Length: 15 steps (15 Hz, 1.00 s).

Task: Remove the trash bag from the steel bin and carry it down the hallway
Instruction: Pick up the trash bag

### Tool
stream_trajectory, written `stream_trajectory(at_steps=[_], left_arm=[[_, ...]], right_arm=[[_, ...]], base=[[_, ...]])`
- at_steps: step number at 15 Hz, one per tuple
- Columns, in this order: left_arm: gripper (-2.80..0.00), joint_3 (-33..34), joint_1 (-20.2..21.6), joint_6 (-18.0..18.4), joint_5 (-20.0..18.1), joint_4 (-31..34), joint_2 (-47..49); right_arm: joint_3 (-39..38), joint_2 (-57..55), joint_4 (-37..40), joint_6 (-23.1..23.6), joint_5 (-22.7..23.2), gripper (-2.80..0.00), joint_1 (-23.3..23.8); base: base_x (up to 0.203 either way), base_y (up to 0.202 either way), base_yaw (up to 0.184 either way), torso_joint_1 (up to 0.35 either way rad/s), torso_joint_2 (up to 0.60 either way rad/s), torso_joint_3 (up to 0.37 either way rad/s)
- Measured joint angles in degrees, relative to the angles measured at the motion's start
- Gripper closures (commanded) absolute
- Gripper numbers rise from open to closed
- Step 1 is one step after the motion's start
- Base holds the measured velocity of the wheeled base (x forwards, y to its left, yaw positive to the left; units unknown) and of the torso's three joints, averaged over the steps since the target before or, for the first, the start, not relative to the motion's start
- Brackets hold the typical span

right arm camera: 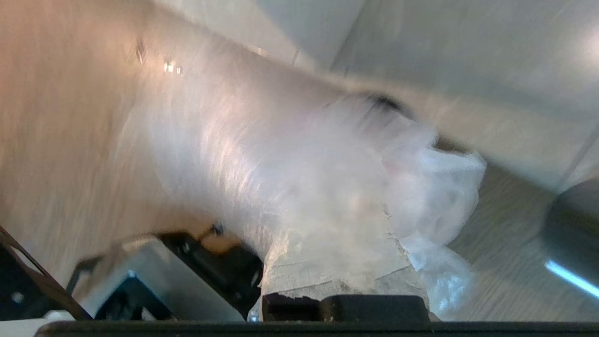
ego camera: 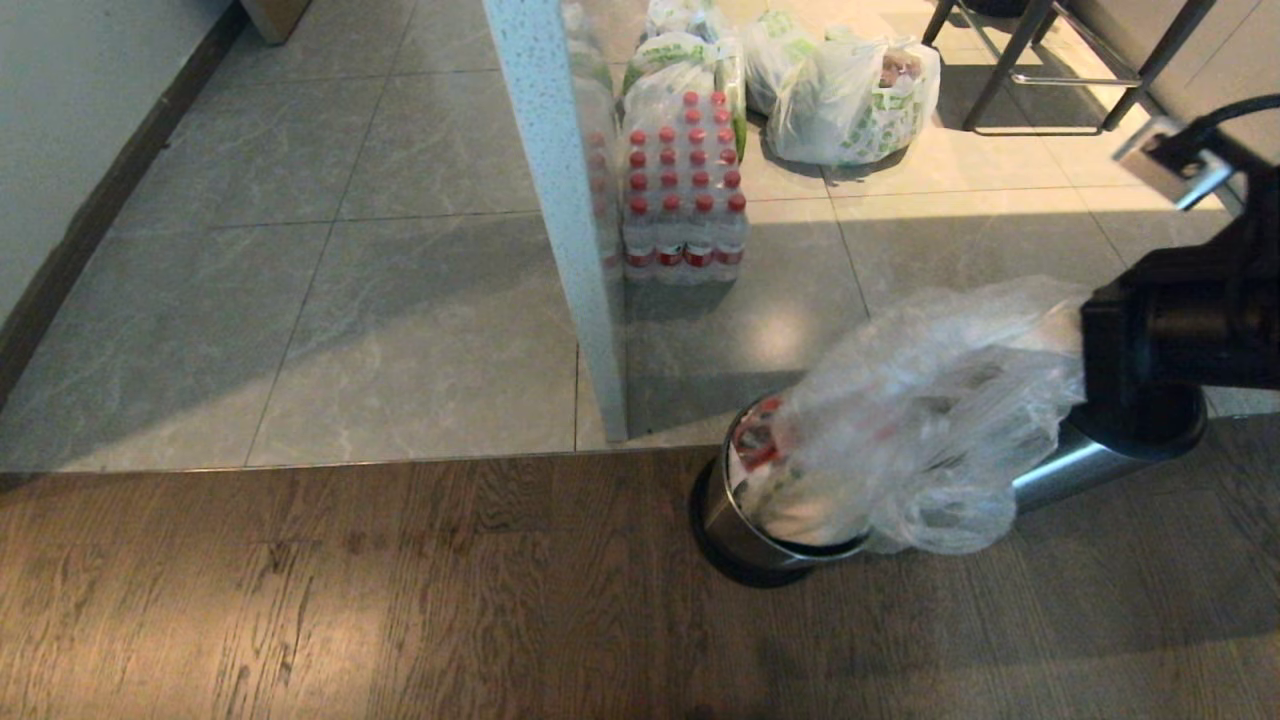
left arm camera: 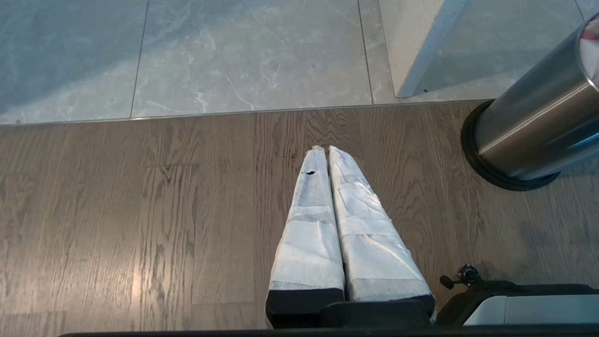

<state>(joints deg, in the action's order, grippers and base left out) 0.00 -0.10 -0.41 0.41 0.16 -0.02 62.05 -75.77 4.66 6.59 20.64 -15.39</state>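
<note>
The right gripper (right arm camera: 346, 276) is clamped on the gathered top of the trash bag (ego camera: 930, 400), its taped fingers (right arm camera: 323, 271) pinched tight on the clear plastic. The bag hangs partly out of the steel bin (ego camera: 790, 520), its lower end inside the black rim and its bulk held up over the right side. The bin stands on the wood floor (ego camera: 350, 600), close to the seam with the grey tiles (ego camera: 300, 300). The left gripper (left arm camera: 327, 150) hovers low over the wood floor beside the bin (left arm camera: 529, 126), its wrapped fingers (left arm camera: 309, 224) pressed together and holding nothing. Behind a white post (ego camera: 560, 200) sit a pack of red-capped bottles (ego camera: 685, 200) and white grocery bags (ego camera: 850, 95)
</note>
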Motion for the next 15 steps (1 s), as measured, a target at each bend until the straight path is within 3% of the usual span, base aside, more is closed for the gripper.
stream_trajectory(at_steps=[7,15], left_arm=[[0.00,0.00,0.00,0.00,0.00,0.02,0.00],[0.00,0.00,0.00,0.00,0.00,0.02,0.00]], right_arm=[[-12.86,21.48,2.65,-0.25,-1.25,0.00,4.63],[-16.41,23.64,3.05,-0.16,-1.05,0.00,5.71]], base=[[0.000,0.000,0.000,0.000,0.00,0.000],[0.000,0.000,0.000,0.000,0.00,0.000]])
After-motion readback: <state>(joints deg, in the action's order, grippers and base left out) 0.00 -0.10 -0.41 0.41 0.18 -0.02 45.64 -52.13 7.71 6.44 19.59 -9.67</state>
